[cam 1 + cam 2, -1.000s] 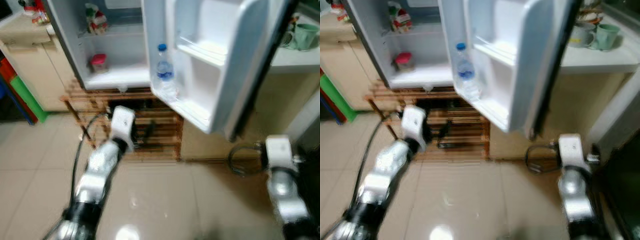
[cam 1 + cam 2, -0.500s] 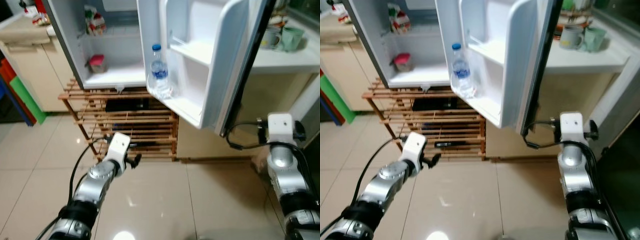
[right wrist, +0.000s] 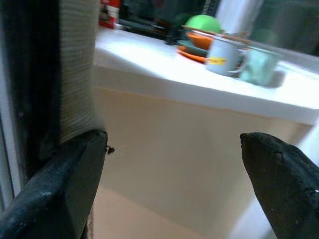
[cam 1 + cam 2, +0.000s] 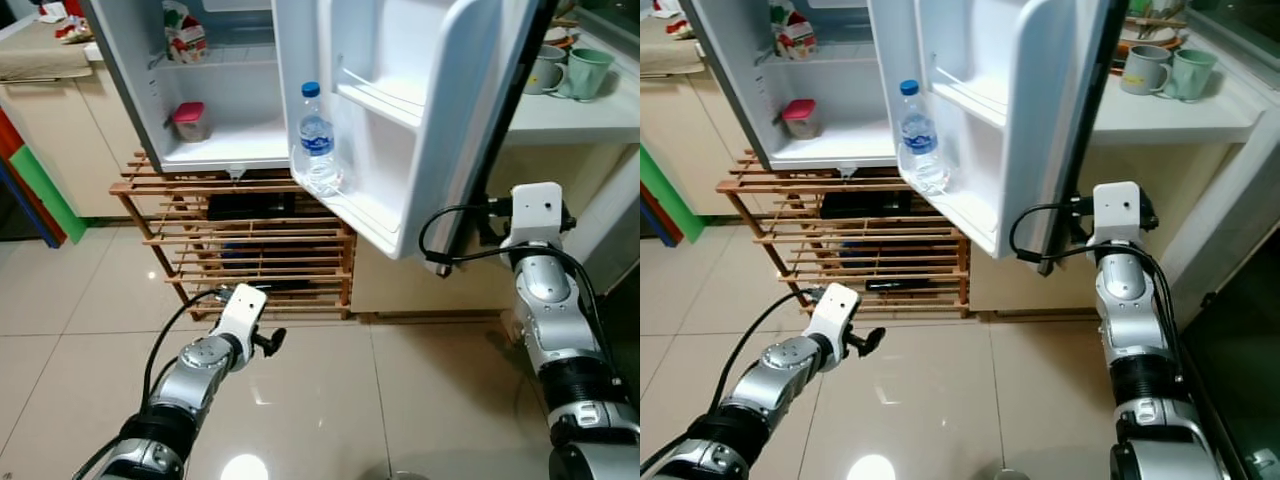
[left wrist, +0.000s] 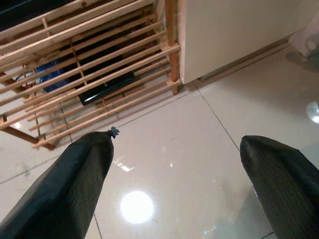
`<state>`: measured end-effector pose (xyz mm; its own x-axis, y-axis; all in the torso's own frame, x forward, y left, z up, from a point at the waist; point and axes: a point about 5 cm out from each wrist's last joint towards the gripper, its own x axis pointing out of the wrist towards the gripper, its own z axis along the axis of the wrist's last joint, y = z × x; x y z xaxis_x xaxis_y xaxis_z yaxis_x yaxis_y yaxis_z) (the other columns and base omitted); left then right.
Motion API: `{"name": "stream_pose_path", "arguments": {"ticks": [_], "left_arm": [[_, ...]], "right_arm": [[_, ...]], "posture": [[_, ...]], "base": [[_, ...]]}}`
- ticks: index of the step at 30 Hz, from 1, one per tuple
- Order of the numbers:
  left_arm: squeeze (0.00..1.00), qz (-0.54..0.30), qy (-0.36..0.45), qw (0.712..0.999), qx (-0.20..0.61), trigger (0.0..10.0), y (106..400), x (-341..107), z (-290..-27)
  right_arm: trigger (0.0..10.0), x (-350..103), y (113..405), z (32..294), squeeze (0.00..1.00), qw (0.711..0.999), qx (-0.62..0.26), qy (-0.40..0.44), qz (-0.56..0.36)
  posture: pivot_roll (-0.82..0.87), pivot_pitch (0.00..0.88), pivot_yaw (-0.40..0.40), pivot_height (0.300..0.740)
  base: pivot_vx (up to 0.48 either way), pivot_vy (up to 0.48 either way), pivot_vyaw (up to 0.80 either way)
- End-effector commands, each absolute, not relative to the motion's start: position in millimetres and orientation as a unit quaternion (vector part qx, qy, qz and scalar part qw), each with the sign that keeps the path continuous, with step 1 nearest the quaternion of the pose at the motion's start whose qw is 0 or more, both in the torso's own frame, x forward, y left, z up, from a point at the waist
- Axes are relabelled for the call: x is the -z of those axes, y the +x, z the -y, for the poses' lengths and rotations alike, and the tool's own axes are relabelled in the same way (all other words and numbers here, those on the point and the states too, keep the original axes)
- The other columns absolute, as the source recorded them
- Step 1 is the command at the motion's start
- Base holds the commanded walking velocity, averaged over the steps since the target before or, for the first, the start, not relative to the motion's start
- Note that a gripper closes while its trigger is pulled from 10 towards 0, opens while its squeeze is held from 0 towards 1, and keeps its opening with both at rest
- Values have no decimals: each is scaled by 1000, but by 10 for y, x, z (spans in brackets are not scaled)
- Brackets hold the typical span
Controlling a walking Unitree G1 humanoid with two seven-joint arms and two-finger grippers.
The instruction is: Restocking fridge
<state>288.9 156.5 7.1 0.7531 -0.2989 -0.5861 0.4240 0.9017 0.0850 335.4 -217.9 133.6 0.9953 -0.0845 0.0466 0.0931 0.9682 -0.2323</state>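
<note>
While the fridge door (image 4: 420, 110) stands open at twelve o'clock, a water bottle (image 4: 316, 140) in its rack, both empty grippers, left (image 5: 174, 184) and right (image 3: 172, 174), hold fingers apart, the right one likely pushing the door shut next

Both grippers' jaws parted — left gripper (image 5: 174, 164), right gripper (image 3: 172, 164).

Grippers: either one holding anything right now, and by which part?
Nothing is held. The left gripper is open above the floor tiles. The right gripper is open, one finger by the fridge door edge.
</note>
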Motion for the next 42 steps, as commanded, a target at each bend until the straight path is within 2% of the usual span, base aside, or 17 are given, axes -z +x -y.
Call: {"name": "stream_pose_path", "arguments": {"ticks": [1, 6, 9, 11, 13, 15, 18, 25, 28, 31, 35, 39, 42], "left_arm": [[0, -288, 117, 930, 196, 10000, 2935, -109, -1584], [0, -293, 119, 927, 201, 10000, 2931, -95, -1579], [0, -339, 122, 907, 216, 10000, 2850, 5, -1604], [0, -345, 125, 905, 215, 10000, 2838, 23, -1618], [0, -356, 124, 903, 208, 10000, 2815, 64, -1652], [0, -360, 122, 901, 206, 10000, 2805, 82, -1664], [0, -365, 121, 900, 205, 10000, 2803, 97, -1668], [0, -387, 119, 896, 182, 10000, 2749, 184, -1732], [0, -393, 119, 895, 176, 10000, 2719, 220, -1755], [0, -396, 118, 893, 176, 10000, 2692, 253, -1764], [0, -400, 112, 894, 170, 10000, 2633, 312, -1777], [0, -416, 62, 891, 171, 10000, 2540, 397, -1739], [0, -426, -15, 887, 176, 10000, 2493, 429, -1682]], "right_arm": [[10000, -1495, 3373, 1974, 0, 993, -5, -103, 48], [10000, -1529, 3247, 1768, 0, 992, -72, -95, 48], [10000, -1603, 3065, 1665, 0, 988, -121, -82, 43], [10000, -1643, 3017, 1635, 0, 988, -135, -66, 43], [10000, -1900, 2827, 1378, 0, 966, -252, 26, 58], [10000, -2079, 2650, 1201, 0, 934, -343, 73, 67], [10000, -2122, 2545, 1156, 0, 911, -394, 109, 55], [10000, -1860, 2824, 1441, 0, 965, -254, 60, 8], [10000, -1792, 2889, 1531, 0, 977, -211, 33, -11], [10000, -1765, 2907, 1569, 0, 979, -199, 35, -24], [10000, -1662, 2939, 1638, 0, 986, -165, -13, -35], [10000, -1577, 2969, 1631, 0, 987, -154, -16, -46], [10000, -1553, 2968, 1622, 0, 987, -153, -16, -48]], "posture": [[-128, 0, 64, 740], [-133, 0, 65, 740], [-138, 0, 67, 740], [-140, 0, 69, 740], [-146, 0, 76, 740], [-148, 0, 77, 740], [-148, 0, 76, 740], [-142, 0, 71, 740], [-139, 0, 70, 740], [-134, 0, 66, 740], [-131, 0, 64, 740], [-132, 0, 65, 740], [-134, 0, 65, 740]], "base": [[0, 0, 0], [0, 0, 0], [0, 0, 0], [0, 0, 0], [0, 0, 0], [0, 0, 0], [0, 0, 0], [0, 0, 0], [0, 0, 0], [0, 0, 0], [0, 0, 0], [0, 0, 0], [0, 0, 0]]}}
